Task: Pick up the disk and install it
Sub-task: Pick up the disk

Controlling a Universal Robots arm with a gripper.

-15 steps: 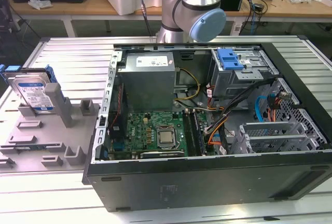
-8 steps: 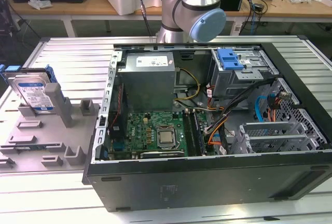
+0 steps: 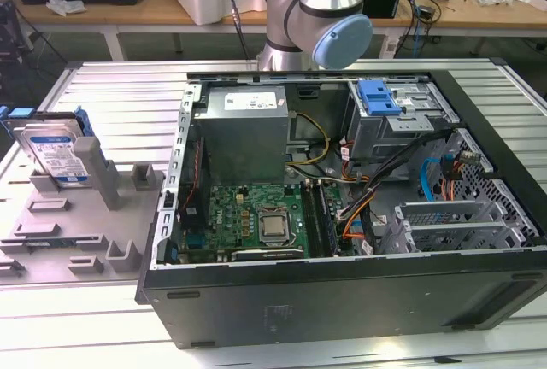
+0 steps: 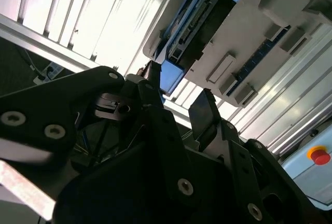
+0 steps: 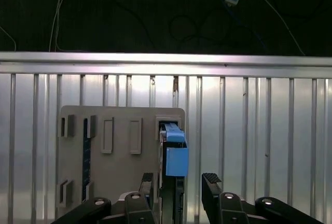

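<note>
The disk (image 3: 55, 151) is a silver drive with a white-and-blue label and blue rails. It stands on edge, leaning in a grey holder (image 3: 77, 215) at the exterior view's left. In the first wrist view I look down on the disk (image 5: 175, 154) edge-on, its blue handle uppermost, in the holder (image 5: 114, 172). My gripper (image 5: 179, 185) is open, with one black finger on each side of the disk's line and well above it. The second wrist view shows the gripper (image 4: 179, 105) open and apart from the disk (image 4: 199, 24). Nothing is held.
An open computer case (image 3: 342, 215) lies on the ribbed metal table (image 3: 120, 87), with its motherboard, cables and power supply exposed. A grey drive cage with a blue bracket (image 3: 380, 100) sits at the case's far right. The arm (image 3: 316, 10) rises behind the case.
</note>
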